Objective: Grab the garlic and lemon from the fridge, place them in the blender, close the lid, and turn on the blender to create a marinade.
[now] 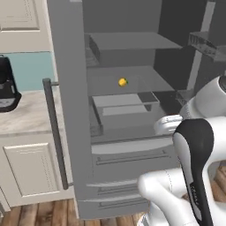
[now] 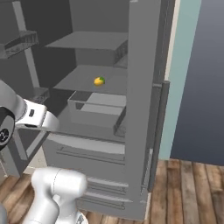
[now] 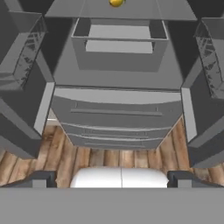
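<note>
Two dark fingers [image 3: 42, 178] are showing at the bottom corners of the hand view, standing as far apart as they go and gripping nothing; between them there is a rounded white shape, wooden floor [image 3: 57, 153] and the lower front of the fridge [image 3: 116, 111]. The gripper [image 3: 112, 179] is pointing forward and down at the open fridge, well short of its shelves.

One lemon [image 1: 122, 82] is sitting on a middle shelf [image 1: 145, 81], centre of the left base view and a little left of centre in the right base view; in the hand view it is cut by the top edge. One shallow drawer [image 1: 121, 106] is lying below that shelf, with three wider drawers beneath.

The white arm is bending up at the lower right of the left base view, its elbow raised in front of the fridge's right side and hiding part of it.

One open door with one long bar handle [image 1: 55, 132] is standing at the left of that view. A dark appliance [image 1: 8, 88] on the worktop [image 1: 26, 114] is being cut off by the left edge, too little of it showing to make out.
</note>
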